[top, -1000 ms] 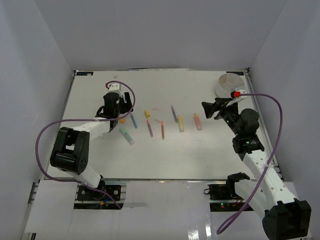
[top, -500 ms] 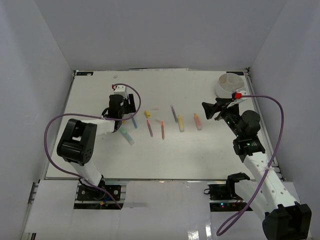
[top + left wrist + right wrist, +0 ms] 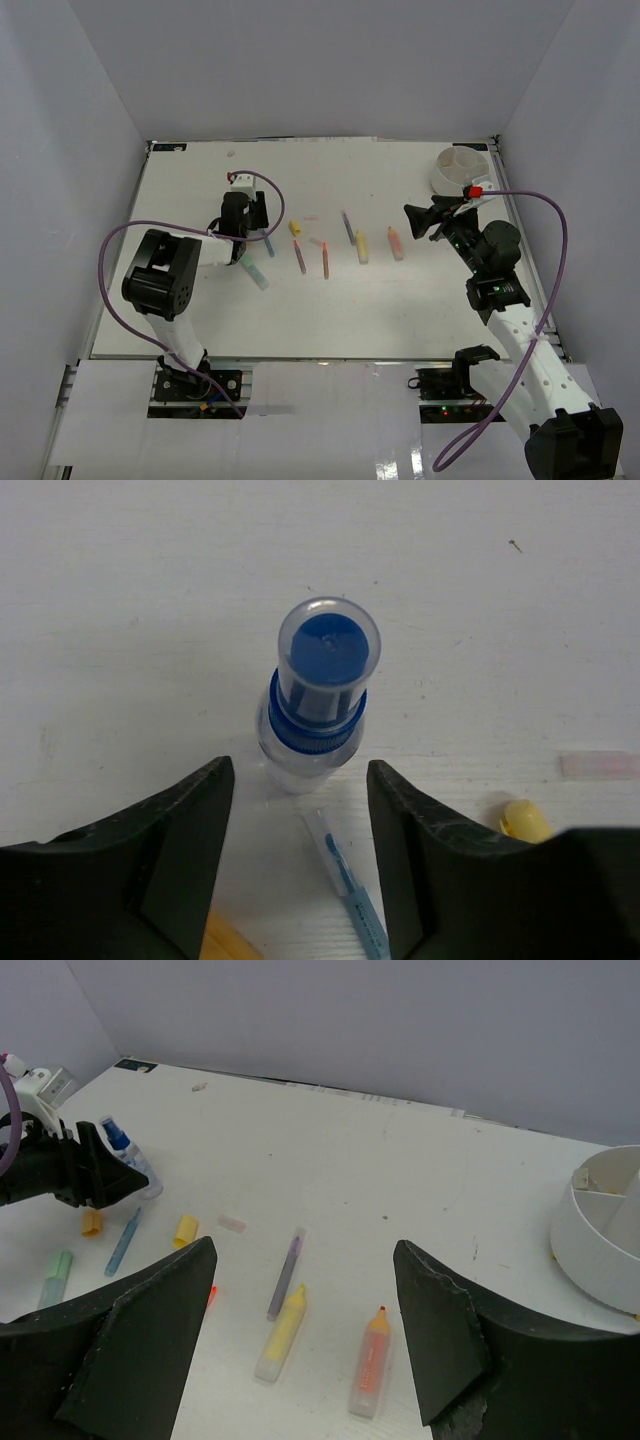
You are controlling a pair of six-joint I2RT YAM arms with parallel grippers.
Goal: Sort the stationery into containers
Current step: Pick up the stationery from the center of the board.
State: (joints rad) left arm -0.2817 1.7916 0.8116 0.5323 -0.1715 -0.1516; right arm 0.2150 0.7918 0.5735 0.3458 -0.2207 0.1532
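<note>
- Black fingers of the left claw are drawing in from a wider spread, and they now stand either side of the base of the blue-capped clear bottle without touching it; so the claw is parted and grasping nothing yet.
- Over the last second the left arm has also moved to the right across the desk, bringing the bottle from ahead of the claw to just past its fingertips, upright.
- Just under the claw, between the fingers, lies a thin blue pen; a yellow eraser sits beside the right finger, and a scrap of orange shows below the left one.
- I judge the step in hand to be the pick of the bottle: the closing has begun, but the fingers look short of the bottle's body, so a little more reach may be needed before they clench.
- Farther off, to the claw's right, the pens and highlighters lie in a loose row: a purple pen, a yellow highlighter and an orange highlighter, none moved.
- The right claw has not shifted; it hangs spread wide and empty, well above that row.
- Farthest from the left claw, at the desk's far right corner, stands the white tub with its dividers, and nothing can be made out inside it, so the sorting seems barely started.
</note>
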